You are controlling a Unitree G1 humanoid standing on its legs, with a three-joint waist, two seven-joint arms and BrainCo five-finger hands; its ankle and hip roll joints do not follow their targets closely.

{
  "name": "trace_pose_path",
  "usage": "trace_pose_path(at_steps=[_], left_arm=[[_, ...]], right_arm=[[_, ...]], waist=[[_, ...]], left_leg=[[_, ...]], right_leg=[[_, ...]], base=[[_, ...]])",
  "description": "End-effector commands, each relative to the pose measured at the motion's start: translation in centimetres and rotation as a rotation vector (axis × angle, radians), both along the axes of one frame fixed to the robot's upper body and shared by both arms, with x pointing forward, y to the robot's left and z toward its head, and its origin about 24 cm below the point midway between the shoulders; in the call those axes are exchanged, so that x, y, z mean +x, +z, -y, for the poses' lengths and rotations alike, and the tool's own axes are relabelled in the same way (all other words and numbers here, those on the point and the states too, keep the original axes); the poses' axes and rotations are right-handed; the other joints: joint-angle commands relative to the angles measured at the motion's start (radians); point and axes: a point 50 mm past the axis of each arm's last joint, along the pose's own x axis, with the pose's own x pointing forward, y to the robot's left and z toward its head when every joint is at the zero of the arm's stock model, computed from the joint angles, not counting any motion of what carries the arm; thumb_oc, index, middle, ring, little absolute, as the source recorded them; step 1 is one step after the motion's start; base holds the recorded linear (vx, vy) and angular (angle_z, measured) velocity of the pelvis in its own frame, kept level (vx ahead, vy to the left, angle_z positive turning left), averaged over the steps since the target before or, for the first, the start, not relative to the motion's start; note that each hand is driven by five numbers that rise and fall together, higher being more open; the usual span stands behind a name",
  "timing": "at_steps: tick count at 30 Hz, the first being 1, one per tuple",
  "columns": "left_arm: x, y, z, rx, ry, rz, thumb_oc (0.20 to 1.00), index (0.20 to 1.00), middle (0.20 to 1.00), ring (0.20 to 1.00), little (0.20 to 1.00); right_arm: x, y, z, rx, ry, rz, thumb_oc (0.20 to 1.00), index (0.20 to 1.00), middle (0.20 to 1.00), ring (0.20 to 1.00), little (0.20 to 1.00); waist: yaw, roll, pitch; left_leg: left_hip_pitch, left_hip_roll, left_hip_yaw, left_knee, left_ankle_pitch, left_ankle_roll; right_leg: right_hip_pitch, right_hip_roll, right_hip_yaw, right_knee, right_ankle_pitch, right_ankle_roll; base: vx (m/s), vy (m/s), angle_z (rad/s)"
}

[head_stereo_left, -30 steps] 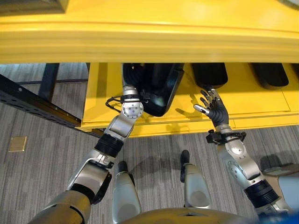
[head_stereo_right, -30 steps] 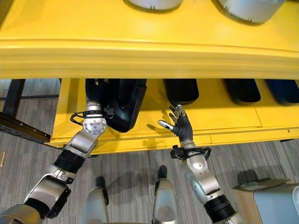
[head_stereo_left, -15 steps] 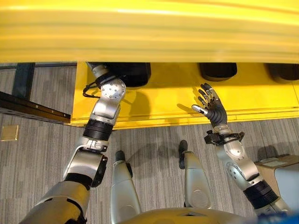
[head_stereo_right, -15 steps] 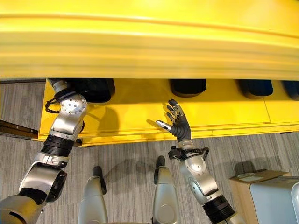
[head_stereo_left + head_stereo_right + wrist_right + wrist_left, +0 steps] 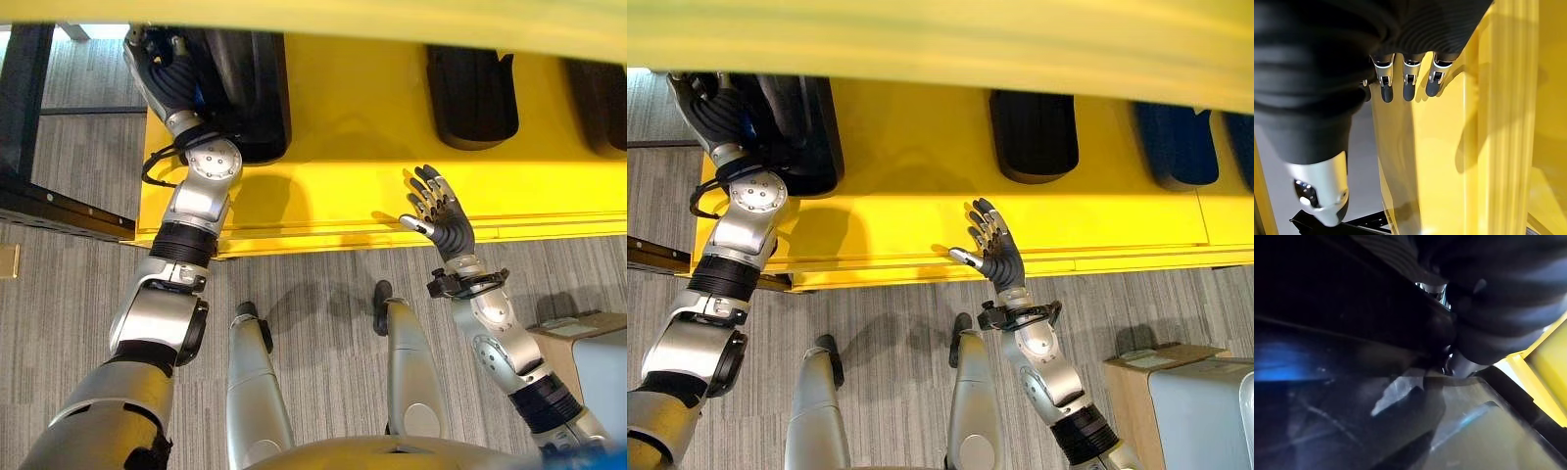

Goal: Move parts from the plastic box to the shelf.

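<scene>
A black moulded part (image 5: 245, 88) lies at the left end of the yellow shelf (image 5: 353, 186), set back from its front edge. My left hand (image 5: 162, 73) is pressed against that part's left side, and the left wrist view shows the dark part (image 5: 1327, 333) from very close. Three more dark parts (image 5: 470, 93) (image 5: 600, 108) lie further right on the shelf. My right hand (image 5: 438, 213) hovers open over the shelf's front edge, fingers spread, holding nothing. In the right wrist view its straight fingers (image 5: 1408, 83) point along the yellow surface.
An upper yellow shelf edge (image 5: 392, 15) overhangs the top of the view. A black metal frame (image 5: 59, 196) stands to the left of the shelf. A cardboard box (image 5: 568, 328) and a grey bin (image 5: 605, 367) sit on the floor at the lower right.
The camera has shifted. The left hand and the black part, earlier tilted over the shelf's front edge, have moved back onto the shelf's left end. The right hand stays open in about the same place.
</scene>
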Motion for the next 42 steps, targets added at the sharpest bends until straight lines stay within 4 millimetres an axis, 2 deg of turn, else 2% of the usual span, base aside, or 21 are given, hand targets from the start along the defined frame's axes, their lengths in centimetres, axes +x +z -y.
trace_pose_path(at_steps=[1, 5, 12, 19, 24, 30, 42], left_arm=[[0.0, 1.5, 0.1, 0.044, -0.030, 0.052, 0.200, 0.200, 0.200, 0.200, 0.200], [0.8, 1.1, 0.6, 0.078, -0.061, -0.017, 0.200, 0.200, 0.200, 0.200, 0.200], [2.1, 1.0, 1.1, 0.077, -0.097, -0.097, 0.200, 0.200, 0.200, 0.200, 0.200], [2.9, 0.1, 0.9, 0.003, -0.113, -0.165, 0.200, 0.200, 0.200, 0.200, 0.200], [3.6, -1.4, -0.2, -0.060, -0.089, -0.255, 0.200, 0.200, 0.200, 0.200, 0.200], [4.2, -1.9, -0.7, -0.094, -0.082, -0.321, 0.200, 0.200, 0.200, 0.200, 0.200], [4.7, -2.8, 0.6, -0.122, -0.122, -0.367, 0.200, 0.200, 0.200, 0.200, 0.200]], right_arm=[[-0.8, 1.9, 0.5, 0.032, 0.021, 0.104, 1.000, 1.000, 1.000, 1.000, 1.000], [-0.7, 2.0, 0.9, 0.015, 0.018, 0.106, 1.000, 1.000, 1.000, 1.000, 1.000], [-0.5, 2.0, 0.8, -0.005, 0.034, 0.102, 1.000, 1.000, 1.000, 1.000, 1.000], [-0.5, 1.8, 0.7, -0.010, 0.044, 0.092, 1.000, 1.000, 1.000, 1.000, 1.000], [-0.5, 1.8, 0.4, -0.009, 0.064, 0.090, 1.000, 1.000, 1.000, 1.000, 1.000], [-0.7, 1.6, 0.4, -0.004, 0.074, 0.081, 1.000, 1.000, 1.000, 1.000, 1.000], [-0.9, 1.4, 0.5, 0.003, 0.076, 0.070, 1.000, 1.000, 1.000, 1.000, 1.000]], waist=[[-0.003, 0.025, -0.080], [-0.005, 0.033, -0.101], [-0.015, 0.042, -0.131], [-0.024, 0.044, -0.144], [-0.033, 0.045, -0.150], [-0.046, 0.048, -0.156], [-0.059, 0.048, -0.163]], left_leg=[[-0.013, 0.004, 0.009, -0.039, 0.008, 0.044], [-0.102, -0.008, 0.000, 0.008, 0.004, 0.055], [-0.162, -0.008, -0.002, 0.019, 0.016, 0.057], [-0.179, -0.006, 0.000, 0.024, 0.018, 0.057], [-0.185, -0.001, 0.006, 0.022, 0.021, 0.055], [-0.190, 0.006, 0.006, 0.018, 0.026, 0.051], [-0.200, 0.019, 0.009, 0.014, 0.032, 0.043]], right_leg=[[0.002, 0.026, 0.021, 0.039, -0.066, -0.047], [-0.082, 0.016, 0.033, 0.093, -0.074, -0.051], [-0.144, 0.016, 0.039, 0.115, -0.073, -0.053], [-0.163, 0.018, 0.044, 0.122, -0.071, -0.053], [-0.171, 0.020, 0.049, 0.115, -0.063, -0.051], [-0.180, 0.023, 0.052, 0.111, -0.063, -0.051], [-0.197, 0.029, 0.056, 0.106, -0.058, -0.050]], base=[[-0.07, 0.025, -0.03], [-0.10, 0.032, 0.00], [-0.03, 0.012, 0.04], [0.00, 0.004, 0.00], [0.00, 0.006, -0.02], [0.01, -0.002, -0.05], [0.01, -0.010, -0.04]])
